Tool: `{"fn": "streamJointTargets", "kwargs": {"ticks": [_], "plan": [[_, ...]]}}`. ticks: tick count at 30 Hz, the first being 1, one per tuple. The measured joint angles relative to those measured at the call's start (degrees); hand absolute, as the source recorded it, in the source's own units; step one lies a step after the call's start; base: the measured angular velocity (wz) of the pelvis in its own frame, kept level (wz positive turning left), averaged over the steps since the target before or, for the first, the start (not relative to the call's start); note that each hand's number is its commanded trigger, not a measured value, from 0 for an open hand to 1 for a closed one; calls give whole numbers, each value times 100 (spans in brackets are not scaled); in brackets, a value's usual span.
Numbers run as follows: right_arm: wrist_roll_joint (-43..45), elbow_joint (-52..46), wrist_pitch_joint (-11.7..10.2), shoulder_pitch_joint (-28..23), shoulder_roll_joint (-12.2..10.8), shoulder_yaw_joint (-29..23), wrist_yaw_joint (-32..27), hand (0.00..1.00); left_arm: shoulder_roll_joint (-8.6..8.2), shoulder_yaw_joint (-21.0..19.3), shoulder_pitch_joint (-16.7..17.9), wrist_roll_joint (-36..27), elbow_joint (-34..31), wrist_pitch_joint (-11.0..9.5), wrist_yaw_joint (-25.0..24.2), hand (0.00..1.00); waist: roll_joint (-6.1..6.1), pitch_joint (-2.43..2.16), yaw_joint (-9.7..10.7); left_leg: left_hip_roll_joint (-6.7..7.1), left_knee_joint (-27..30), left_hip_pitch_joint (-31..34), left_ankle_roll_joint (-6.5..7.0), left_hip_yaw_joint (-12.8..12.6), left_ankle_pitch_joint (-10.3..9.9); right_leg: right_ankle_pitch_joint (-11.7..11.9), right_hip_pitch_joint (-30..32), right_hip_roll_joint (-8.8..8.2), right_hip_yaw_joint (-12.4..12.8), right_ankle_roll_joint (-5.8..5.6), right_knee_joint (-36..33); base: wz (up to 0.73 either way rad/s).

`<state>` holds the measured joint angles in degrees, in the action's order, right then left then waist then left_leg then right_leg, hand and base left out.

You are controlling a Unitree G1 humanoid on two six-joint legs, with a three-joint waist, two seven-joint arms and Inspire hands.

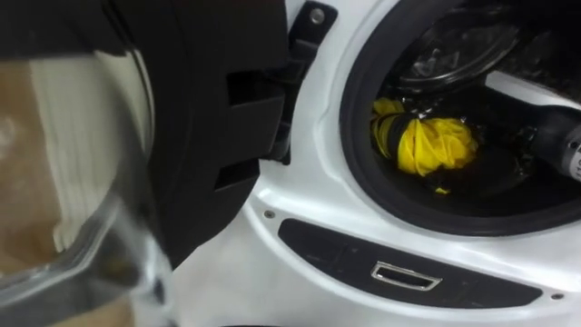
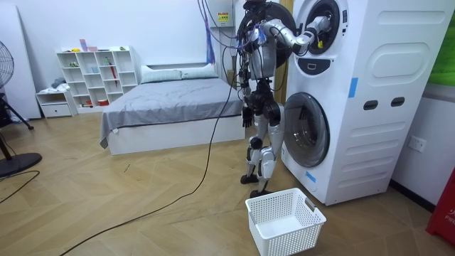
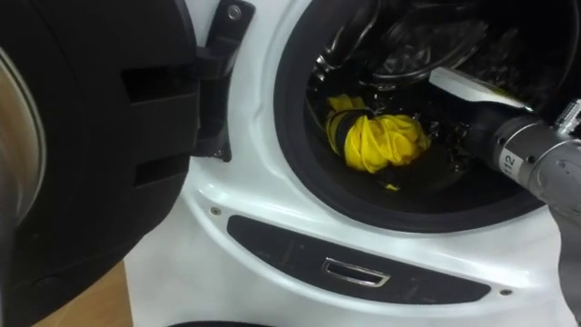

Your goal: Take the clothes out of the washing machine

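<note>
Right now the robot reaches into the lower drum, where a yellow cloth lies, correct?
Not quite. The room view shows the robot's arm going into the upper drum, not the lower one. The yellow cloth does lie inside it.

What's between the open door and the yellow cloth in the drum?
In both eye views: the door hinge, a strip of the machine's white front, then the dark rim of the drum opening.

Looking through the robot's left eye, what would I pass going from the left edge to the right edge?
Open door → hinge → yellow cloth inside the drum → the robot's right arm reaching in.
</note>
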<state>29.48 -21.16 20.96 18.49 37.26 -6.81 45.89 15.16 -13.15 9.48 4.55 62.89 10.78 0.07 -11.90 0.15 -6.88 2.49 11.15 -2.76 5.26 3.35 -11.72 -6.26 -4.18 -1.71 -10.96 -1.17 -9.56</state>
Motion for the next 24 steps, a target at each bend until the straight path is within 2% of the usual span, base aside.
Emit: {"fn": "streamJointTargets", "kwargs": {"ticks": [7,11,13,15,16,18,20,21,22,23,24], "plan": [[-103,-69,-14,-74,-1,4,-168,100,9,63,-12,-55,4,-81,169,0,10,8,1,3,0,-6,0,-20,0,-1,-7,-2,8,-1,0,-1],[-120,-330,-28,-80,-3,35,-379,100,-59,127,-5,-102,4,-186,215,0,125,80,-70,-2,-32,-1,1,-160,-1,-2,62,-8,87,-2,-3,-18],[-118,-516,-29,-102,-15,46,-456,100,-115,128,49,-230,4,-255,253,0,195,54,-63,-6,-45,8,1,-204,0,-4,111,-6,131,-6,-10,-15],[-121,-707,-45,-142,-27,45,-519,100,-159,125,111,-283,12,-324,310,0,253,46,-42,-18,-59,10,0,-237,1,-7,121,4,145,-9,-5,-7],[-120,-831,-47,-142,-85,42,-532,100,-180,118,170,-290,13,-378,335,0,294,32,20,-32,-55,10,-5,-255,4,-7,124,12,170,-9,-5,-3],[-137,-1037,-118,-177,-235,-13,-562,100,-237,88,268,-285,31,-428,360,0,337,-2,54,-57,-65,-34,-7,-328,4,-8,128,38,301,-8,-7,-14],[-448,-1281,-305,-315,-367,-241,-604,100,-328,2,350,-275,123,-501,395,0,415,-6,64,-83,-122,-111,-10,-437,6,-9,123,58,346,-7,-8,-21],[-536,-1332,-352,-382,-389,-302,-629,100,-340,-20,360,-275,123,-501,399,0,421,-9,78,-88,-126,-117,-12,-449,6,-9,122,62,351,-6,-7,-10],[-753,-1409,-488,-520,-418,-378,-723,100,-343,-20,381,-282,119,-507,406,0,423,-9,122,-97,-140,-137,-21,-457,11,-9,115,67,371,-5,-6,0],[-1076,-1459,-595,-619,-523,-458,-786,100,-352,-20,418,-299,123,-546,438,0,453,11,206,-105,-153,-158,-28,-454,15,-9,93,70,379,-5,-5,0],[-1257,-1512,-636,-705,-596,-531,-834,100,-359,-20,430,-300,124,-573,451,0,450,9,221,-107,-160,-166,-30,-449,16,-9,85,74,395,-5,-5,-4]]}}
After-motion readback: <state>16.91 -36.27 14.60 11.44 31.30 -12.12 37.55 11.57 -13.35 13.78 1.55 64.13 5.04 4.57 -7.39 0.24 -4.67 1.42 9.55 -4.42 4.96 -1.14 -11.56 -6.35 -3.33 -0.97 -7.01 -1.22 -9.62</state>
